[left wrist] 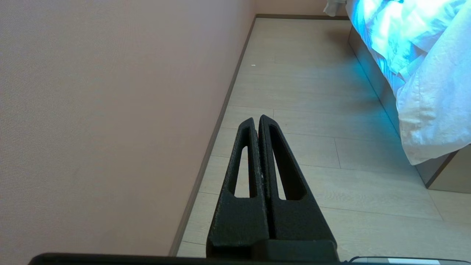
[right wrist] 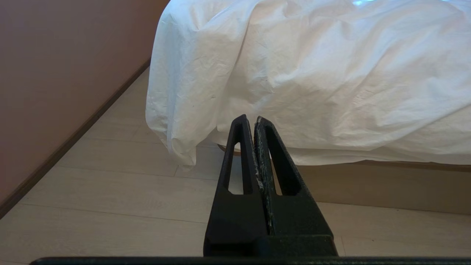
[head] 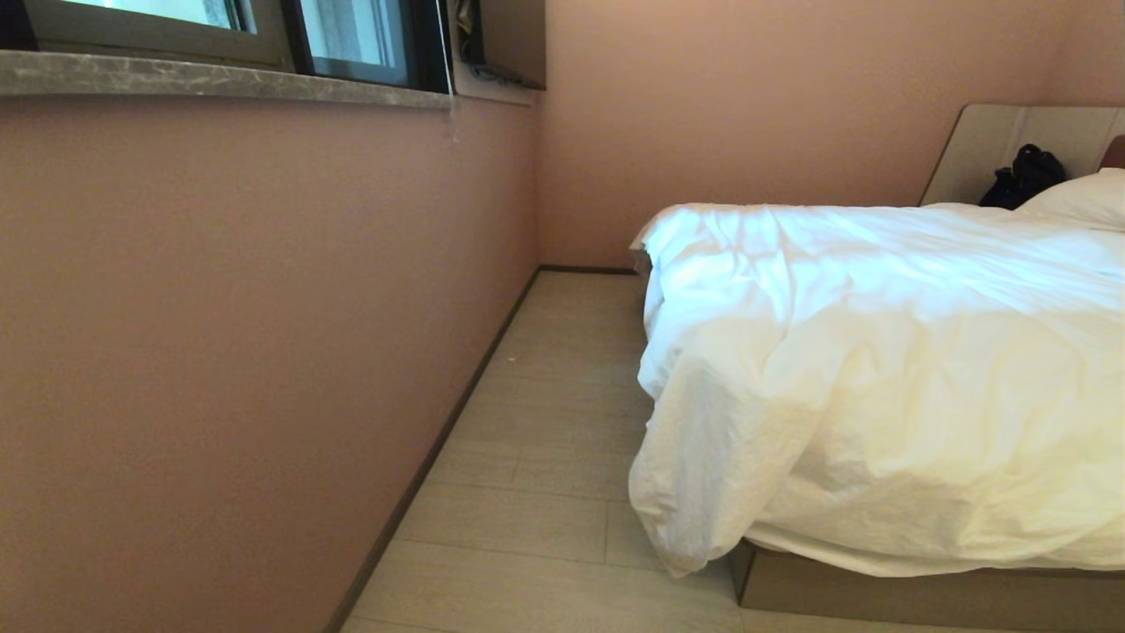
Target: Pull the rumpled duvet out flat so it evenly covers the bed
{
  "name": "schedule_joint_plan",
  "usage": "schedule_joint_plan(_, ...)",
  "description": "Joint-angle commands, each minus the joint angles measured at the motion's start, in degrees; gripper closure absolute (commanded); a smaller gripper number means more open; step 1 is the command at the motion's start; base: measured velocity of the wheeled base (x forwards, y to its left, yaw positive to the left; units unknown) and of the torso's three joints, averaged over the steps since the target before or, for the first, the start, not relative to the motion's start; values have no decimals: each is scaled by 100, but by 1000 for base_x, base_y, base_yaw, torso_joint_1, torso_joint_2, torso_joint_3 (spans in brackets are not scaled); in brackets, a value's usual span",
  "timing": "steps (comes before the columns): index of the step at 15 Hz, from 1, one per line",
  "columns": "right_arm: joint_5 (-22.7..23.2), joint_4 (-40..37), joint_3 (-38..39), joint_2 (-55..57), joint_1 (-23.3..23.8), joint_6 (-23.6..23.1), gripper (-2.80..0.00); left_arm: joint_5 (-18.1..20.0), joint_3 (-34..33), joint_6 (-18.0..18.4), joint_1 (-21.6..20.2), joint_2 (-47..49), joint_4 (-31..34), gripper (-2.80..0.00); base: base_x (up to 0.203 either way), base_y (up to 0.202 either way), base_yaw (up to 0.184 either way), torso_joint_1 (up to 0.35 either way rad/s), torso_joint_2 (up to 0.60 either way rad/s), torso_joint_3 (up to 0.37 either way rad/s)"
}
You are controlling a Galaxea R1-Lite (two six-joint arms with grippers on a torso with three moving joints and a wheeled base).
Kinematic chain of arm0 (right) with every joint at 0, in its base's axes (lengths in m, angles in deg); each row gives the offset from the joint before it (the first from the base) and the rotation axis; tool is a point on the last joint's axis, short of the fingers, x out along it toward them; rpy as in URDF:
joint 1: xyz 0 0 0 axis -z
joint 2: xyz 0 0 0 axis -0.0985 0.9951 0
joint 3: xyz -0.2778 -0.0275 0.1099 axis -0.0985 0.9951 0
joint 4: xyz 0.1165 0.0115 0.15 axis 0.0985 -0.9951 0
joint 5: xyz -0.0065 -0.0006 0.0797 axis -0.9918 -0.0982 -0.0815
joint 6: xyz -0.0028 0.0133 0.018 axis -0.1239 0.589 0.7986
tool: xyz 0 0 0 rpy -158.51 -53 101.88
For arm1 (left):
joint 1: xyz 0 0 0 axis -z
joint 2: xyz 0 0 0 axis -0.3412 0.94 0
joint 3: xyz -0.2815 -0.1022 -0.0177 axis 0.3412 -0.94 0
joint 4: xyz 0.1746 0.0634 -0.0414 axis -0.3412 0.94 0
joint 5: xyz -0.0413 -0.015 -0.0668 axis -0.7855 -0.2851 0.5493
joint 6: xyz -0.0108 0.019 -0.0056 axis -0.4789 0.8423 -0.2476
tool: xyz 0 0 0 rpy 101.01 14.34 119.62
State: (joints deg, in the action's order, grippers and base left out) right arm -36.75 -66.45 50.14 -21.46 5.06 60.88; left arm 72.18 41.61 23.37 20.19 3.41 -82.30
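Nearest the camera, the duvet (head: 879, 378) spills off the foot corner of the bed (head: 923, 598), its drooping corner almost down to the floor (head: 545, 457). It looks soft, puffy and light though bulky, likely to drag rather than slide, so that hanging corner seems the best hold. The right gripper (right wrist: 250, 119) faces it and the left gripper (left wrist: 256, 119) hangs over the floor beside the wall (head: 264, 352), both pressed together, empty.

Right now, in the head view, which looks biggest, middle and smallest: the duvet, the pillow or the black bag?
1. duvet, by far.
2. pillow, cut off by the picture's edge.
3. black bag, looks close to the pillow's visible part, so unsure.
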Motion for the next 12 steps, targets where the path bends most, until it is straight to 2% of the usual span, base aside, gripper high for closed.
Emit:
schedule_joint_plan(1,0,0,0,-2,-2,3,0,-3,1,3,-2,1,3,0,0,0,0,0,0,0)
schedule_joint_plan(12,0,0,0,6,6,-6,0,-3,1,3,-4,6,3,0,0,0,0,0,0,0)
